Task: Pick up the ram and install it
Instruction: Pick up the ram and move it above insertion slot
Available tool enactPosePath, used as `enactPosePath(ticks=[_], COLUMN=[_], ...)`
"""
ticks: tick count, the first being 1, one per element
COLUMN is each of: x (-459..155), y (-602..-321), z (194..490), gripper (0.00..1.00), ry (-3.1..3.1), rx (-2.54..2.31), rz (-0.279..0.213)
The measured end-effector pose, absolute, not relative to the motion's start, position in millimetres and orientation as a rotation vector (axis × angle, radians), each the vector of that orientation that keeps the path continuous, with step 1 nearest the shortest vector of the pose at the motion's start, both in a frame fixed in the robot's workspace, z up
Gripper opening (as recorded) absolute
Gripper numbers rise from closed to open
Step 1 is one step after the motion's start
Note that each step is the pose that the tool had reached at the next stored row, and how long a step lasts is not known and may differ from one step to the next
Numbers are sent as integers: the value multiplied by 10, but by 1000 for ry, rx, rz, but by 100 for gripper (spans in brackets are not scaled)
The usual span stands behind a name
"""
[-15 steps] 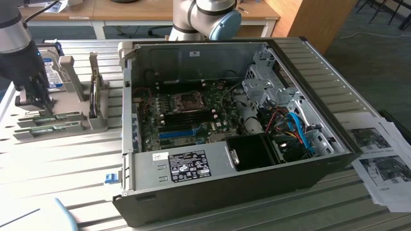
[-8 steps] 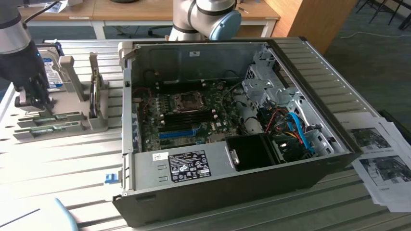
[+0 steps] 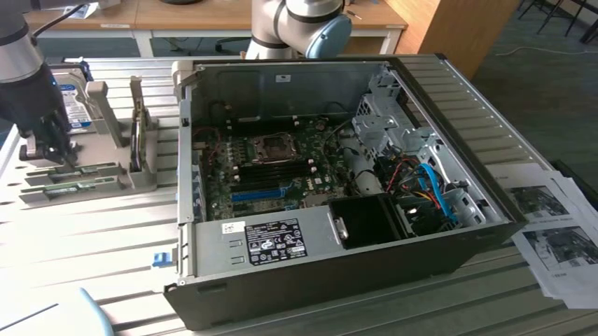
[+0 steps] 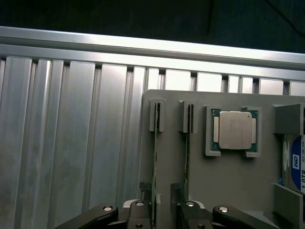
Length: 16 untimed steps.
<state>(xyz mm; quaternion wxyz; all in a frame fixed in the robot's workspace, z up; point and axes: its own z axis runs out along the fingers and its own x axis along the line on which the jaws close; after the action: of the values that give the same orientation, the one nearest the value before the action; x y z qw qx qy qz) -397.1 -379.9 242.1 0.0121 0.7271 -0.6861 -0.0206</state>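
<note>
Your claw point(image 4: 164, 217) is spread over the thin green circuit-board ram stick point(image 4: 155, 162), on edge at the exterior view's left. Probably light, stiff, fragile, so pinch its flat faces.

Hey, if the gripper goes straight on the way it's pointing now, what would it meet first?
Most likely the ram, standing on edge in the grey holder: it sits in line with the gap of the open gripper. How far off it is, the wrist view leaves unclear.

ram point(image 4: 155, 157) is edge-on so its label's hidden, and the hard drive point(image 4: 296, 164) gets chopped off at the frame edge
</note>
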Motion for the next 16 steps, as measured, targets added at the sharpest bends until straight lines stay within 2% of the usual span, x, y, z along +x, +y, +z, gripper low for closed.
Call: enactPosePath(ticks=[16], x=[-3971], y=[-3829], z=[2330], gripper=[29], ry=[-2139], rx=[2267], rz=[-64])
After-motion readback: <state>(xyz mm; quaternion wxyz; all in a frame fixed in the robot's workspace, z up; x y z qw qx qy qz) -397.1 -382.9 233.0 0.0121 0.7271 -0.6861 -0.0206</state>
